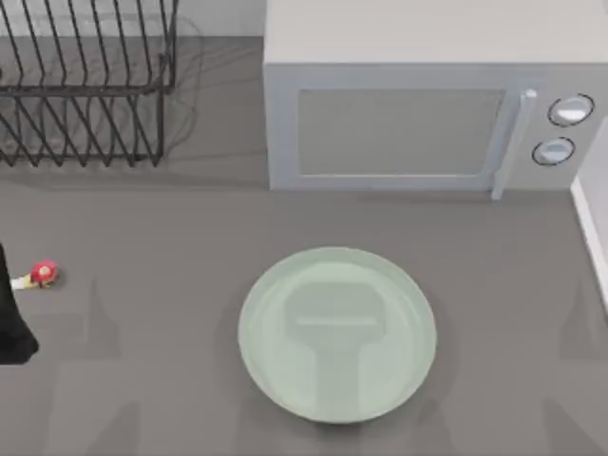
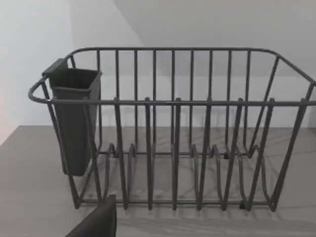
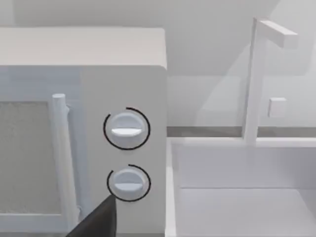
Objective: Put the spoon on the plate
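Spoon [image 1: 36, 275] first, at the far left edge of the table [image 1: 142, 380]: its red knob and a short stretch of white handle stick out from behind the dark body of the left arm, which covers the rest of it. The left end effector [image 1: 8, 318] is at that same edge, low in the top view; whether it is spread or pinching the spoon cannot be told, since only a dark mass shows there and a single dark fingertip [image 2: 96, 222] in the left wrist view. Behind it, at the back left of the table, stands a dark wire dish rack [image 1: 85, 85] with upright dividers and a dark cutlery cup [image 2: 74, 118] hung inside one end; the rack holds nothing else.

The plate [image 1: 337, 332], pale mint green and round, lies flat on the table near the middle, well apart from the spoon, with bare grey table between the two. Behind the plate sits a light grey microwave [image 1: 418, 114] with its door closed, a vertical bar handle [image 1: 508, 142] and two round knobs [image 1: 562, 128] at its right end. No writing or brand marks are legible on it. Just beside the microwave on the right is a white sink [image 3: 242, 197] with a tall white tap [image 3: 256, 79]. A dark fingertip [image 3: 98, 219] of the right end effector points towards the knobs; its state cannot be told.
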